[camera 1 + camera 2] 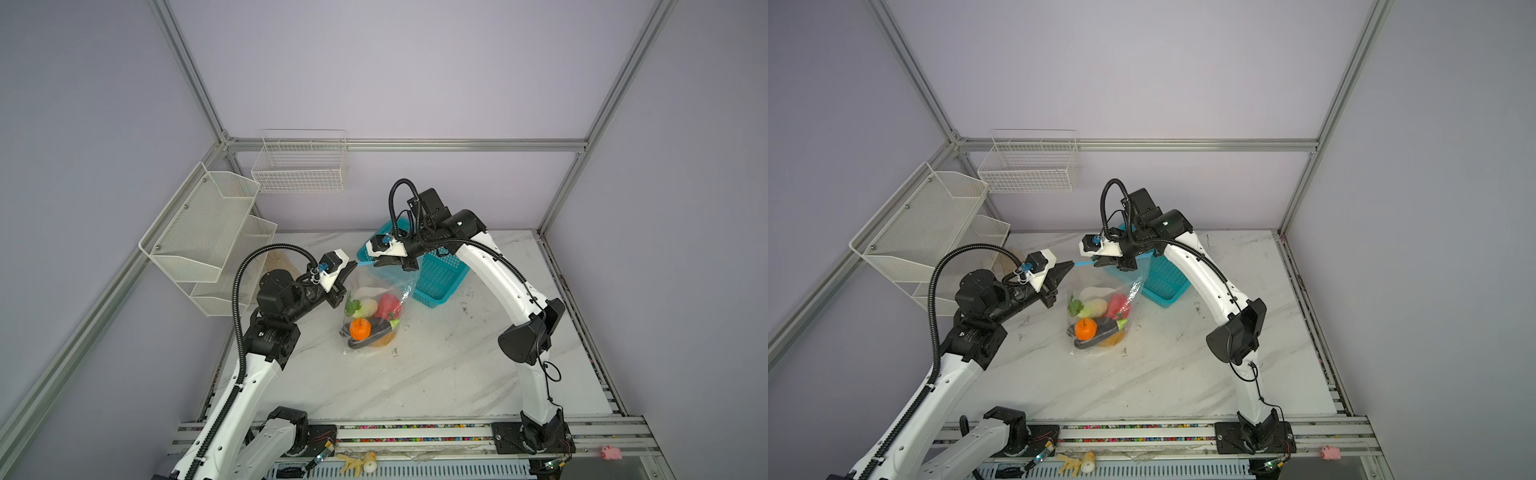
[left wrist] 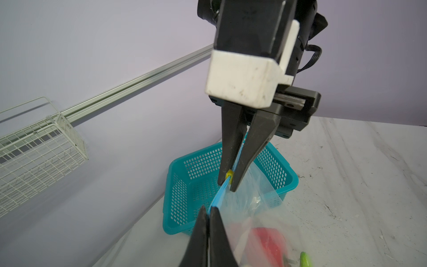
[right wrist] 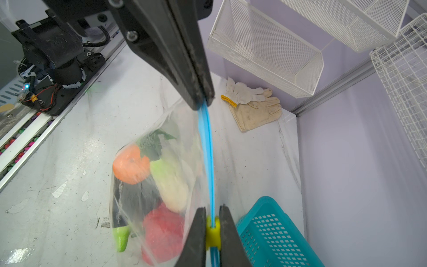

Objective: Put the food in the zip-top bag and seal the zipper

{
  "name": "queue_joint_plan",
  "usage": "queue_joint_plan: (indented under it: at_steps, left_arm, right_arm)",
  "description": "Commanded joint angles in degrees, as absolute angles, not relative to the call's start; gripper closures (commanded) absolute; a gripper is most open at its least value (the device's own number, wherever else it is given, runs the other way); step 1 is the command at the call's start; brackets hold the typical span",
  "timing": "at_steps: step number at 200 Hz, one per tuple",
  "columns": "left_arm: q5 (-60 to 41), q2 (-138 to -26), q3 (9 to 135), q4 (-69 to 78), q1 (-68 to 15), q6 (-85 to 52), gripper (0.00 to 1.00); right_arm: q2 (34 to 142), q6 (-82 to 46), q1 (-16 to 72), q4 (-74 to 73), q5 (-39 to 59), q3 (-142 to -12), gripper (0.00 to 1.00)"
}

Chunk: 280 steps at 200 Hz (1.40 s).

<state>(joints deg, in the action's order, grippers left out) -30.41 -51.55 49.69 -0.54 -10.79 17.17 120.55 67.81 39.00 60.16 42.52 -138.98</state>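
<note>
The zipper (image 3: 208, 150) end is clamped by left gripper (image 2: 208, 208); slider (image 3: 213, 233) pinched by right gripper (image 3: 212, 211), seemingly at its tips. Grip may be lost under drag, leaving zip-top bag (image 1: 376, 282) unsealed.

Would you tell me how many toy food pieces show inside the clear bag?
5, all in the zip-top bag: cabbage rear left, red pepper rear right, orange front left, eggplant across the front, yellow-orange piece under it. Others may be hidden.
</note>
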Motion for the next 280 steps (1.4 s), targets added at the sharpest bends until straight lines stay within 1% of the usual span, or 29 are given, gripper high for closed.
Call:
queue_joint_plan:
  at_steps: [1, 106, 182, 204, 232, 236, 243, 245, 248, 257, 260, 263, 270, 280]
  left_arm:
    - [-27.84, -49.38, 47.72, 1.87, -10.46, 18.53, 1.00]
    - [-20.05, -48.86, 48.07, 0.00, -10.03, 20.61, 1.00]
    - [-17.68, -48.44, 48.00, -0.61, -8.89, 21.11, 1.00]
    - [-18.41, -48.49, 47.99, -0.68, -8.70, 20.97, 1.00]
    - [-24.50, -50.29, 49.05, -0.71, -8.70, 19.75, 1.00]
    - [-25.58, -50.92, 49.55, -0.86, -8.70, 19.33, 0.90]
    - [-27.74, -52.16, 50.40, -0.88, -8.70, 18.30, 0.68]
    - [-28.40, -52.55, 50.75, -0.84, -8.70, 18.15, 0.64]
    - [-29.36, -53.08, 51.19, -0.70, -8.70, 17.91, 0.55]
    - [-31.71, -54.75, 52.41, 0.03, -8.61, 17.15, 0.39]
    - [-32.32, -55.33, 52.75, 0.47, -8.68, 16.83, 0.30]
    - [-32.87, -55.89, 53.18, 0.90, -8.64, 16.68, 0.27]
    - [-33.95, -57.15, 54.16, 1.74, -8.52, 16.68, 0.23]
    - [-36.09, -59.22, 56.03, 2.13, -8.54, 17.49, 0.22]
  right_arm:
    - [118.74, 68.42, 38.17, 61.35, 40.53, -137.48, 0.94]
    - [116.53, 68.58, 34.02, 61.37, 39.26, -132.90, 0.92]
    - [116.02, 68.23, 32.11, 61.17, 35.92, -130.69, 0.91]
    - [115.80, 68.20, 31.30, 61.06, 35.46, -130.41, 0.91]
    - [115.62, 69.34, 31.36, 61.81, 39.12, -131.01, 0.93]
    - [115.79, 69.77, 31.44, 62.29, 39.78, -131.40, 0.93]
    - [116.21, 70.40, 31.63, 63.41, 40.85, -132.42, 0.94]
    - [116.31, 70.60, 31.70, 63.71, 41.15, -132.73, 0.94]
    - [116.49, 70.84, 31.80, 64.17, 41.45, -133.20, 0.94]
    - [117.01, 71.67, 32.07, 65.52, 42.49, -134.48, 0.96]
    - [117.11, 71.95, 32.19, 65.91, 42.73, -134.79, 0.96]
    - [117.15, 72.18, 32.17, 66.11, 43.00, -135.01, 0.97]
    - [117.16, 72.41, 32.25, 66.40, 43.58, -135.28, 0.97]
    - [116.95, 72.90, 32.34, 66.64, 44.28, -135.33, 0.99]
